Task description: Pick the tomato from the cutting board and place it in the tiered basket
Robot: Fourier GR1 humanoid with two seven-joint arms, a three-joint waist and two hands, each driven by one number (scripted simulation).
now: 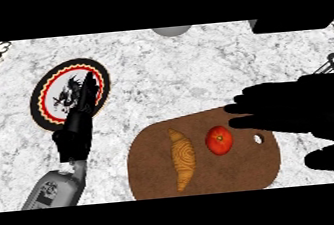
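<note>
Marble counter (196, 72) is bearing the cutting board (153, 176). Right hand (288, 106) is hovering spread beside the tomato (218, 140), not touching; left hand (81, 117) is resting open. Tomato is judged smooth, round, bruisable: grasp across its sides.

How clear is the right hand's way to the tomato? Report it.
Probably clear. The right hand hovers open just right of the tomato on the board, fingers pointing toward it, nothing between them. The croissant lies on the tomato's far side.

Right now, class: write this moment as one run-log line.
right hand: open, beside tomato | tomato: on cutting board, ungrasped | croissant: on board | left hand: open over plate
</note>
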